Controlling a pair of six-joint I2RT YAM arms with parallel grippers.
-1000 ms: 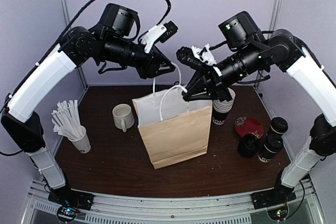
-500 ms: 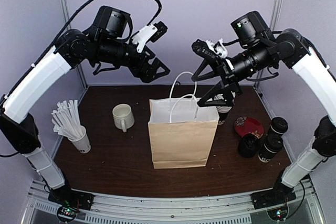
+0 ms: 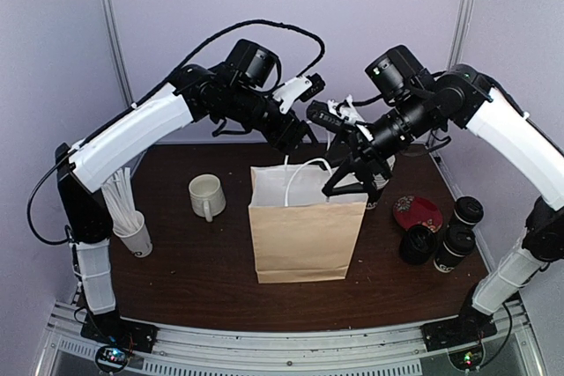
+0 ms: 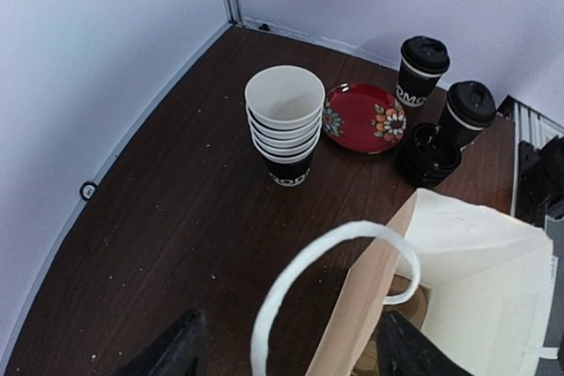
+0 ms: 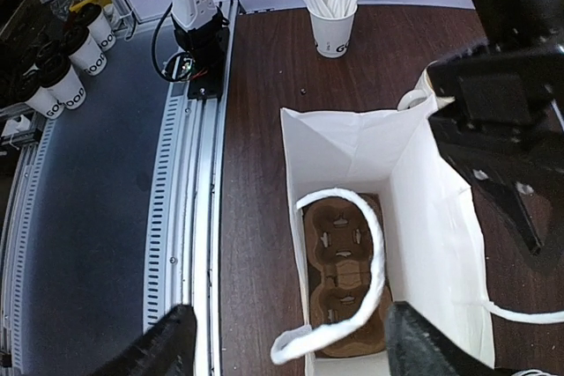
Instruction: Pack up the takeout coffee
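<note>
Two black lidded coffee cups (image 3: 465, 211) (image 3: 456, 248) stand at the table's right edge; the left wrist view shows both (image 4: 421, 70) (image 4: 467, 112). A brown paper bag (image 3: 307, 235) stands upright mid-table, open, with a cardboard cup carrier (image 5: 345, 279) on its bottom. My left gripper (image 3: 295, 136) is open above the bag's back rim, and one white handle loop (image 4: 291, 279) rises between its fingers (image 4: 286, 358). My right gripper (image 3: 346, 179) is open over the bag's right rim, with the other handle (image 5: 370, 297) between its fingers (image 5: 286, 354).
A stack of lidless black cups (image 3: 374, 187) stands behind the bag. A red plate (image 3: 418, 212) and a pile of black lids (image 3: 416, 244) lie by the lidded cups. A white mug (image 3: 207, 195) and a cup of white sticks (image 3: 123, 213) stand at the left.
The bag went from tilted and lifted to standing upright. My left arm swung right to the bag's back handle. My right gripper came down to the bag's rim.
</note>
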